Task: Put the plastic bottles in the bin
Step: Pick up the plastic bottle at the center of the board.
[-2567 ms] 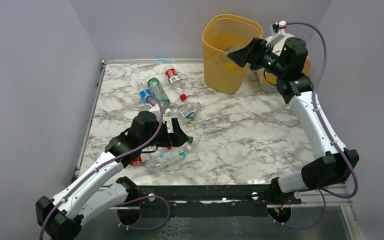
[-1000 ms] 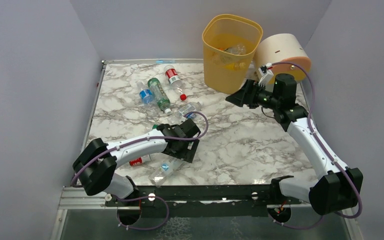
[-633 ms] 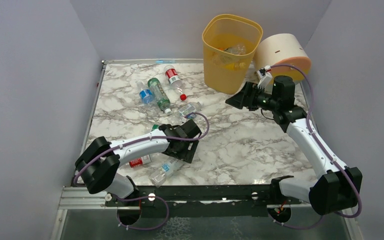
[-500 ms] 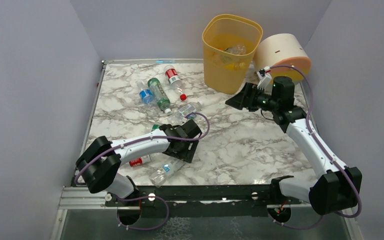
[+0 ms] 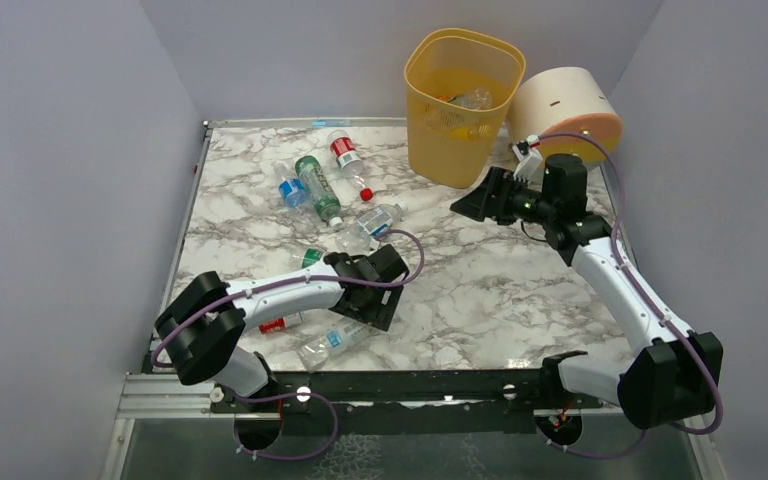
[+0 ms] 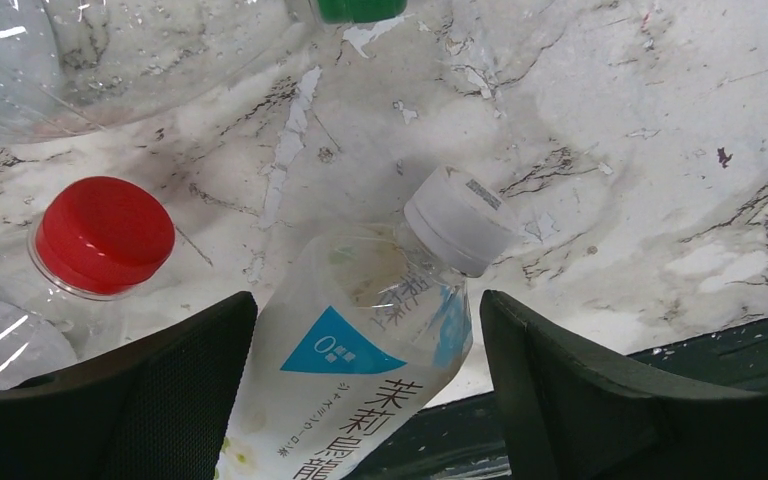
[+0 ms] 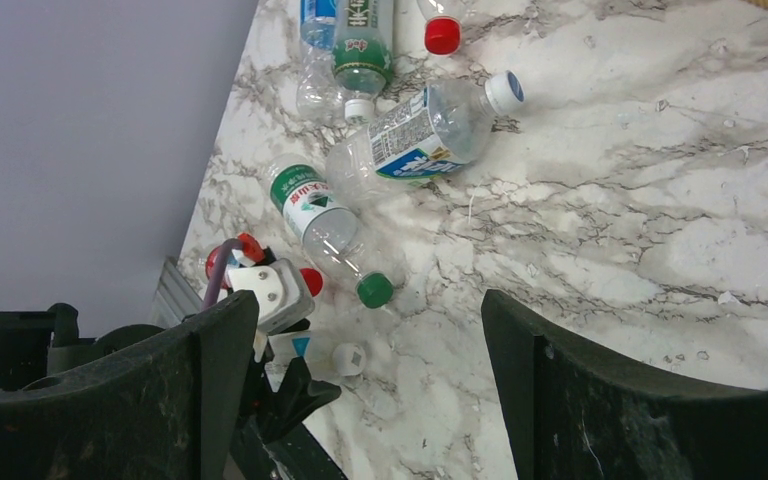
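Some bottles (image 5: 470, 100) were seen in the bin (image 5: 450, 158), about 7 outside. The right gripper (image 7: 368, 300) was held spread, empty; a white-capped bottle (image 6: 380, 330) was straddled by the left gripper (image 6: 367, 300), clasp not discernible.

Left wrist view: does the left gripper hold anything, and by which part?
Cannot be told. The left gripper straddles the shoulder of the clear plastic bottle with the white cap, which lies on the marble table; whether its fingers press it is unclear.

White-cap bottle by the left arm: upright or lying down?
Lying down. The white-cap bottle rests on its side on the table, label facing up.
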